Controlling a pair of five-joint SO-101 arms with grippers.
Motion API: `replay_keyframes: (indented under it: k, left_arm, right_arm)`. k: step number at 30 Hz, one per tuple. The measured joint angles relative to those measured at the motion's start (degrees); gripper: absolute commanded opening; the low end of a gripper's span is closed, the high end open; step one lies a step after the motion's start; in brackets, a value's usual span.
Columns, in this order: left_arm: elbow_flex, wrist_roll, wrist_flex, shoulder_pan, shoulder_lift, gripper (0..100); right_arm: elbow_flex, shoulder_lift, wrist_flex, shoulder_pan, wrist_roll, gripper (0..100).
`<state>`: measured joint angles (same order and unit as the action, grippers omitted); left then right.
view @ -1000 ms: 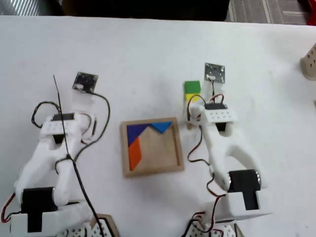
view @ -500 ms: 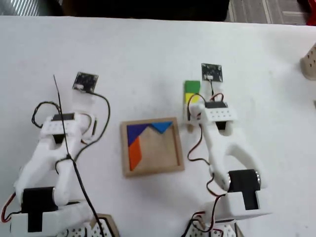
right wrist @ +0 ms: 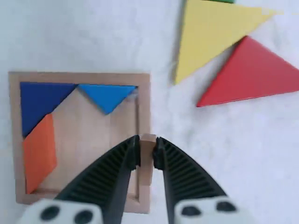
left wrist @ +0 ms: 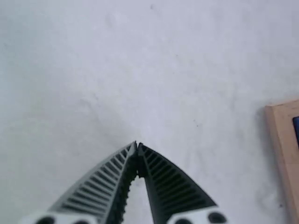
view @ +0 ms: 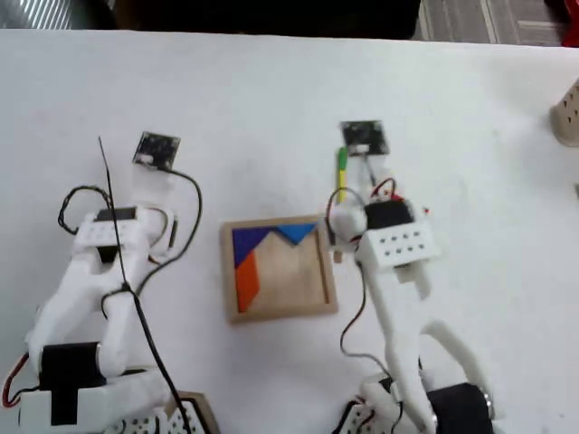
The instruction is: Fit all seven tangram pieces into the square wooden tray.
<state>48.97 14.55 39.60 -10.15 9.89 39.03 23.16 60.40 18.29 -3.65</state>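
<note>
A white table (view: 271, 99) fills the scene, its surface plain and matte. Near the middle lies a square wooden tray (view: 280, 313), flat on the table. Just beyond the tray's far right corner three loose pieces lie flat on the white surface: a yellow triangle (right wrist: 210, 32), a red triangle (right wrist: 250, 74) close beside it with its point toward the yellow one's edge, and a green piece (view: 343, 156) on the yellow one's far side. A tan block with small holes (view: 567, 113) stands at the far right edge, well apart from the tray.
</note>
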Motion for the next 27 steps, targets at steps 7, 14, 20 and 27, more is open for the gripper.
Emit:
replay_keyframes:
  k: [7, 14, 20, 27]
  left_arm:
    - [0.0, 0.0, 0.0, 0.0, 0.0, 3]
    - [0.0, 0.0, 0.0, 0.0, 0.0, 3]
    - [0.0, 0.0, 0.0, 0.0, 0.0, 3]
    - [0.0, 0.0, 0.0, 0.0, 0.0, 3]
  right_arm:
    - [9.2, 0.7, -8.4, 11.3, 2.6, 2.1]
    - [9.5, -5.6, -10.7, 16.4, 5.9, 12.7]
    - [9.5, -6.8, -10.9, 18.8, 6.2, 28.0]
    - [5.5, -6.0, -3.8, 19.3, 9.7, 27.6]
